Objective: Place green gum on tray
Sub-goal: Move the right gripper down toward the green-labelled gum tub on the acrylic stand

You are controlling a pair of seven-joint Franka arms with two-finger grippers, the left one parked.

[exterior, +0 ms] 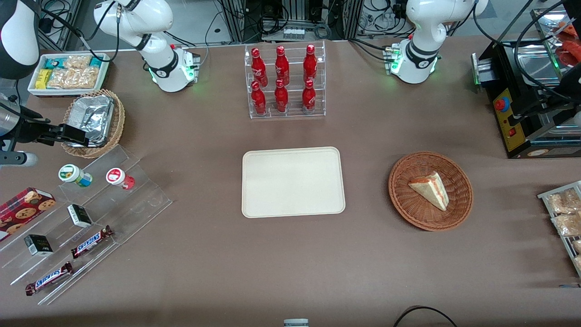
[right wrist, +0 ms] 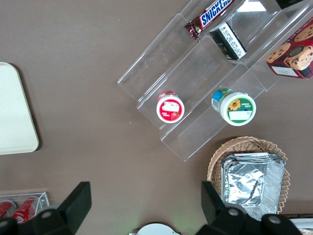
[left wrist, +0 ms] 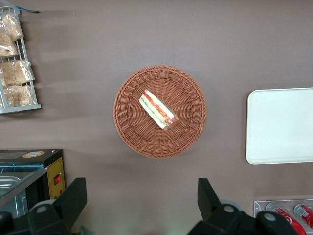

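Observation:
The green gum (exterior: 72, 175) (right wrist: 235, 107) stands upright on the clear stepped display stand (exterior: 136, 200), toward the working arm's end of the table, its white lid showing a green ring. Beside it stands a similar red-lidded bottle (exterior: 119, 178) (right wrist: 170, 107). The cream tray (exterior: 292, 181) (right wrist: 14, 112) lies bare at the table's middle. My gripper (exterior: 75, 135) (right wrist: 145, 196) hangs open and holds nothing, high over the table beside the wicker basket, a little farther from the front camera than the green gum.
A wicker basket with foil containers (exterior: 93, 120) sits to one side of the gripper. The stand also holds Snickers bars (exterior: 91, 241), small dark boxes (exterior: 79, 215) and a cookie box (exterior: 22, 206). A cola bottle rack (exterior: 283, 81) and a sandwich basket (exterior: 430, 190) flank the tray.

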